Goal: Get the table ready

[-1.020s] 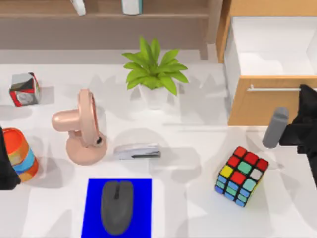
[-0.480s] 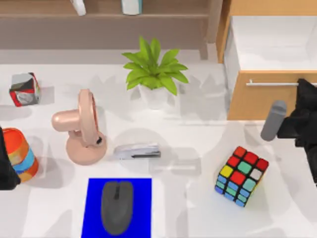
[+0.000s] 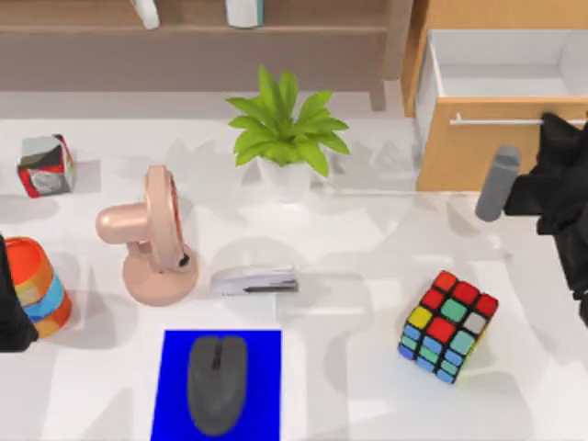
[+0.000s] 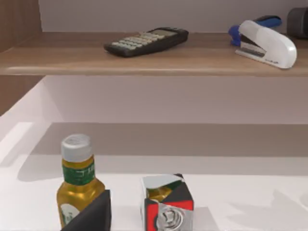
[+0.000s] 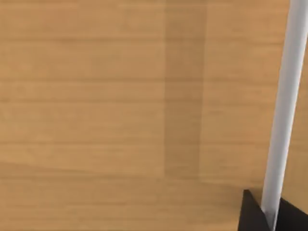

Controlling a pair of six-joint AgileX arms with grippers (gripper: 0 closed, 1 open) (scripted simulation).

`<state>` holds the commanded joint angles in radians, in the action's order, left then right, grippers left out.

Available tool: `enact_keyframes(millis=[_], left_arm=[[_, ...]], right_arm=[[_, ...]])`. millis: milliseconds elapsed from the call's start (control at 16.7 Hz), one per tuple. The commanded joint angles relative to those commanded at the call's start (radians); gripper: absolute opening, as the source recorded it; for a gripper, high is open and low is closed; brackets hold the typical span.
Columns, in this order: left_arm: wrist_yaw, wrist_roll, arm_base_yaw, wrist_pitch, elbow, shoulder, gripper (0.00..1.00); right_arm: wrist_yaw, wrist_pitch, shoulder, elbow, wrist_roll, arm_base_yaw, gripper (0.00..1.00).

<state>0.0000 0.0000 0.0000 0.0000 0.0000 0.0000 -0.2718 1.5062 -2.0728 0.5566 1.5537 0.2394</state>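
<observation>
- The step in hand looks like shutting the drawer [image 3: 501, 92] of the light-wood cabinet at the desk's far right corner. The drawer stands partly out, its white inside showing, its wooden front facing the desk's near edge.
- The right gripper [image 3: 559, 138] is at the drawer front, up against the silver handle bar [image 3: 514, 120]. In the right wrist view the bar [image 5: 281, 115] runs between two dark fingertips [image 5: 252, 214] close against the wood. I judge the jaws clenched on the handle.
- A grey cylinder [image 3: 497, 183] rides on the right arm, over the desk's right edge.
- Next move, as I judge it: push the front straight toward the cabinet, square to its face so the drawer does not bind, then let the bar go and back away without catching it.
- The desk [image 3: 367, 266], the wide white top, is under everything: a Rubik's cube [image 3: 447, 325] near the right edge, a stapler [image 3: 254, 280] at the middle, a pink fan [image 3: 152, 236] and a potted plant [image 3: 287, 133] behind it, and a mouse [image 3: 217, 383] on its blue mat [image 3: 175, 349] at the near edge.
- The left arm is parked at the left edge by a striped cup [image 3: 39, 286]. Whether its gripper [image 4: 91, 216] is open or clenched I cannot tell.
</observation>
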Motion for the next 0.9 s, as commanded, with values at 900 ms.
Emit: enact_keyframes(millis=[900], left_arm=[[0.0,0.0,0.0,0.0,0.0,0.0,1.0]], right_arm=[[0.044,-0.159,-0.104,0.261,-0.001,-0.044,0.0]])
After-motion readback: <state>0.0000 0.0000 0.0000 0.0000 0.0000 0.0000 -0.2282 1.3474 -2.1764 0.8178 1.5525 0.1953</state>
